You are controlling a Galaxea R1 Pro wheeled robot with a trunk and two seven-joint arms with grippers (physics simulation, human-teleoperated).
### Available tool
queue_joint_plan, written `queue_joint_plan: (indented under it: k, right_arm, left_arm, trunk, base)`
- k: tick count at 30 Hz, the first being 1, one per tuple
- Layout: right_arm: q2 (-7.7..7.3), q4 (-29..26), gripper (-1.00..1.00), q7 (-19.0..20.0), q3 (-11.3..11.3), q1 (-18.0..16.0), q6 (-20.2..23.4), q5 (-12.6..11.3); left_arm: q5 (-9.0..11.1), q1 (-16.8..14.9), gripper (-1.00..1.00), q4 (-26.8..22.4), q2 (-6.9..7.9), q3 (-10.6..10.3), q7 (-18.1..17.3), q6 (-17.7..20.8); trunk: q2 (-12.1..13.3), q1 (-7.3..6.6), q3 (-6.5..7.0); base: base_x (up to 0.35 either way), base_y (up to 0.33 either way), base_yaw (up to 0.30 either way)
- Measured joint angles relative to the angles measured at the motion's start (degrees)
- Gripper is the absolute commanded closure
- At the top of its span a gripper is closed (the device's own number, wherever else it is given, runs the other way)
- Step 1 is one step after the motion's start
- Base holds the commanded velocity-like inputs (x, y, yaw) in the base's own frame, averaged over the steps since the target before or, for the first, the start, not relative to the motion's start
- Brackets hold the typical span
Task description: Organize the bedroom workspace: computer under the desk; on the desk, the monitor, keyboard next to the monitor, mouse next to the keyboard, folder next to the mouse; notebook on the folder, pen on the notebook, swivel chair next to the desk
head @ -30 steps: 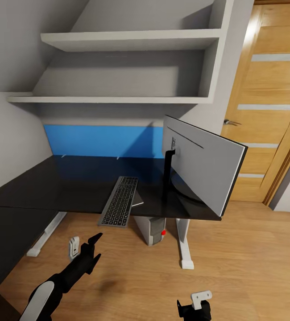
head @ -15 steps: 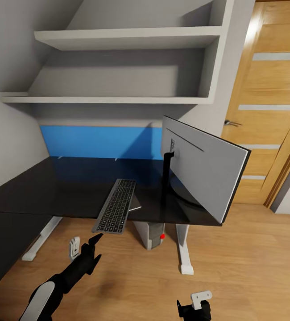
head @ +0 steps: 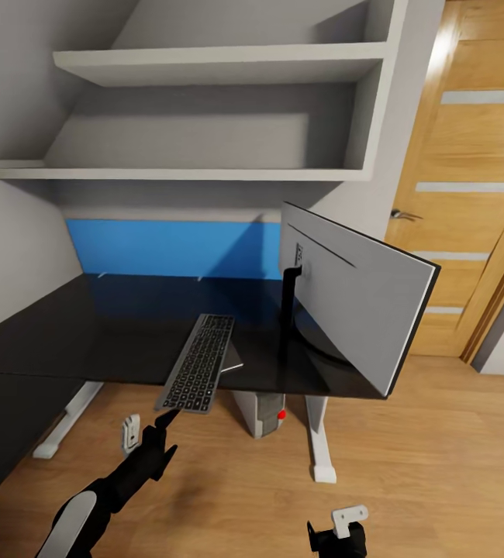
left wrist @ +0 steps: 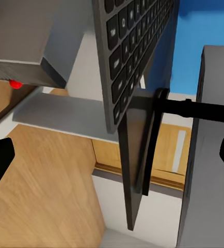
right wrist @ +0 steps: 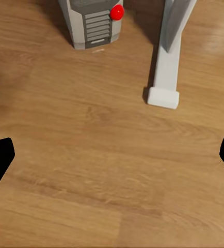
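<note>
Slim dark-keyed keyboard in a silver-grey frame (head: 197, 363) lies on the glossy black desk (head: 66, 333), angled, its near end overhanging the front edge. Something thin and grey sits under its right side, possibly the notebook; can't confirm. Wide monitor with a silver-grey back (head: 353, 291) stands just right of it on a black neck, turned back-side toward the robot. Small silver-grey tower with a red light (head: 266, 411) sits on the floor under the desk beside the white pedestal leg (head: 319, 438).

Left gripper (head: 147, 430) is spread wide and empty, just below the overhanging end. Right gripper (head: 337, 527) is low over the wood floor, also apart, nothing held.

Step looks like re-seating the keyboard. Suggest:
- pinch the overhanging edge, don't lever it
- slide it inward, parallel to the monitor
- stay clear of the monitor foot
</note>
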Motion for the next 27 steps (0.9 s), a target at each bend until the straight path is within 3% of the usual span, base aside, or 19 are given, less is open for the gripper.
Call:
queue_joint_plan:
  k: [9,27]
  right_arm:
    - [0.01,0.00,-1.00,0.00,0.00,0.00,0.00,0.00]
    - [0.01,0.07,-1.00,0.00,0.00,0.00,0.00,-0.02]
  left_arm:
    - [0.00,0.00,-1.00,0.27,-0.03,-0.05,0.01,0.00]
    - [0.00,0.00,-1.00,0.31,-0.04,-0.05,0.00,0.00]
  trunk:
    - [0.00,0.01,0.00]
    - [0.00,0.02,0.00]
  base:
    - [0.163,-0.065,0.000]
    - [0.014,-0.006,0.000]
